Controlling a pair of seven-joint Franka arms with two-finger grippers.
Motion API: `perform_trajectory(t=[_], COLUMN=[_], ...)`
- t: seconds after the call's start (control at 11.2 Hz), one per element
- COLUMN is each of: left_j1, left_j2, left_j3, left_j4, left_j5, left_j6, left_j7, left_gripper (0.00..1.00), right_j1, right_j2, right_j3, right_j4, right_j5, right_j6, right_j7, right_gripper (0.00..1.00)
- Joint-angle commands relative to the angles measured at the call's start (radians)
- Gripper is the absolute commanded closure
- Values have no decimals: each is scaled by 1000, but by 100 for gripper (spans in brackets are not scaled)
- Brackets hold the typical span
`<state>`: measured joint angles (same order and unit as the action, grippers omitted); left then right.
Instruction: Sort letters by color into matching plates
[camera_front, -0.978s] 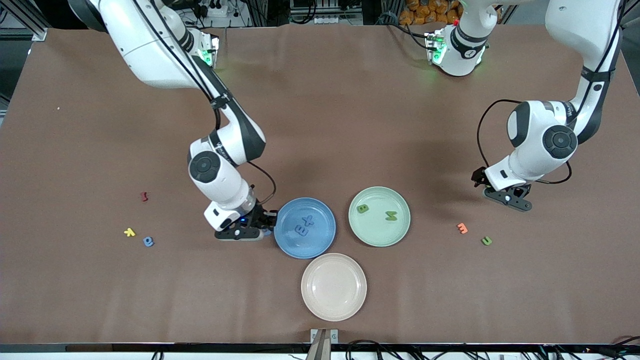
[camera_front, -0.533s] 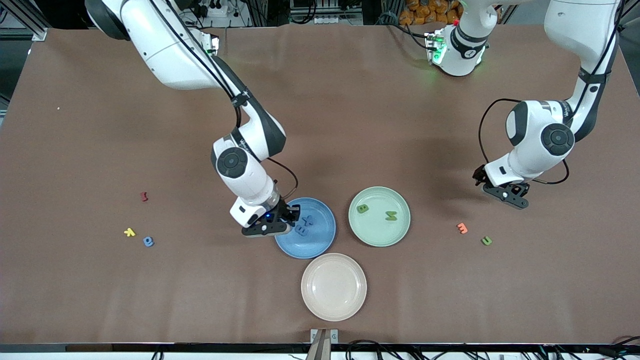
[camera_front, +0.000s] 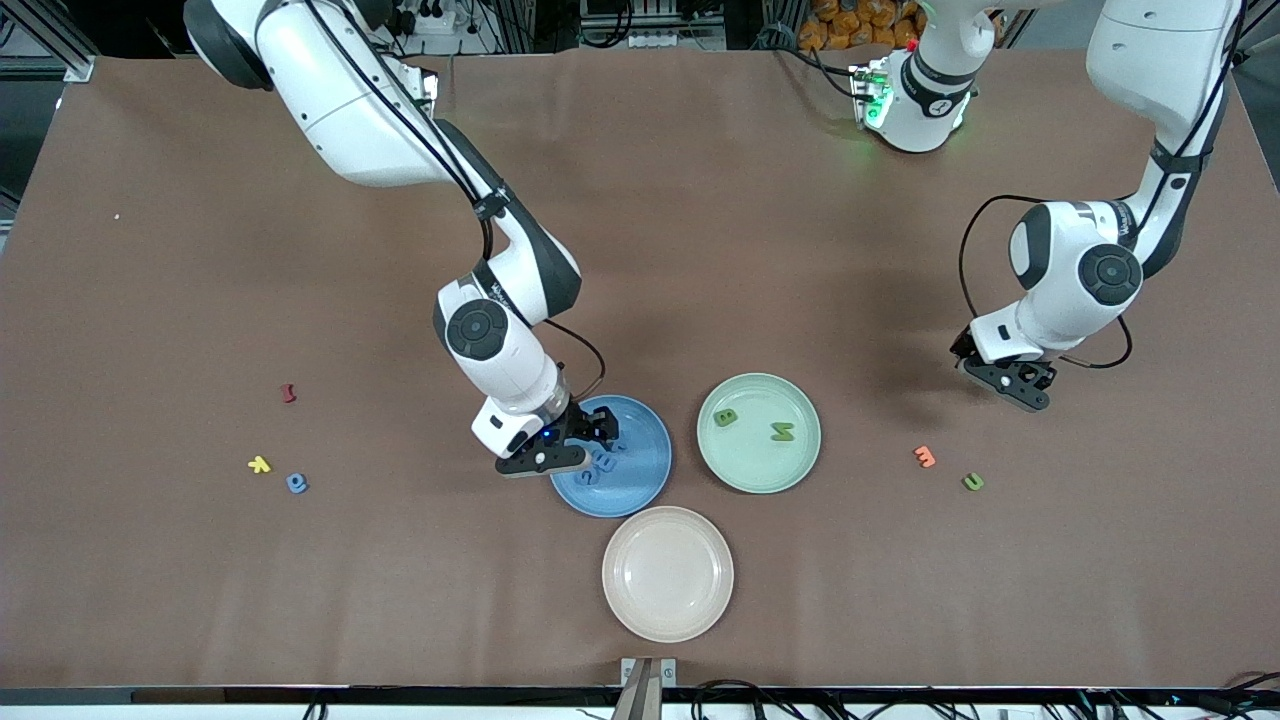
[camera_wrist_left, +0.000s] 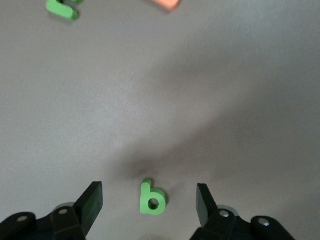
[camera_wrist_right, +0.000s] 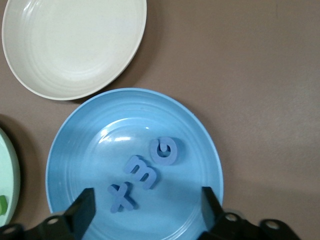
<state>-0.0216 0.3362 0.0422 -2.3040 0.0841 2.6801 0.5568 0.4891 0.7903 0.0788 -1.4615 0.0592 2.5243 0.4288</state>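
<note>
My right gripper hangs open over the blue plate, nothing between its fingers. Three blue letters lie in that plate: an X, an E and a G. The mint green plate beside it holds two green letters. My left gripper is open low over the table at the left arm's end. A green letter b lies between its fingers, touching neither. Another green letter and a blue letter lie loose on the table.
A cream plate sits nearer the front camera than the two coloured plates. An orange letter lies near the loose green one. Yellow and dark red letters lie near the loose blue one.
My right gripper moved from beside the blue plate to over it and opened; a third blue letter now lies in the plate. My left gripper shifted slightly toward the robots' bases.
</note>
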Motion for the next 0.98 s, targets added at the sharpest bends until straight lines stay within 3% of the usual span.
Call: perform_trajectory(t=[0.0,0.27,0.89], left_j1=[2,2,17], left_j2=[10,24,32], left_j3=[24,24,24], left_j4=[-38,-45,-64], left_j5=[-15,-15,-15], left_j6=[70,83,115], left_j7=[87,95,118], left_gripper=[18,22,34], right_j1=[-39,-81,-320], right_j2=[1,-20,-112], right_j3=[-11,-68,-100], right_j4=[16,16,12], right_j5=[14,17,13], right_j6=[-63,-177,-371], right_j7=[-105,-229,-378], right_gripper=[0,0,0])
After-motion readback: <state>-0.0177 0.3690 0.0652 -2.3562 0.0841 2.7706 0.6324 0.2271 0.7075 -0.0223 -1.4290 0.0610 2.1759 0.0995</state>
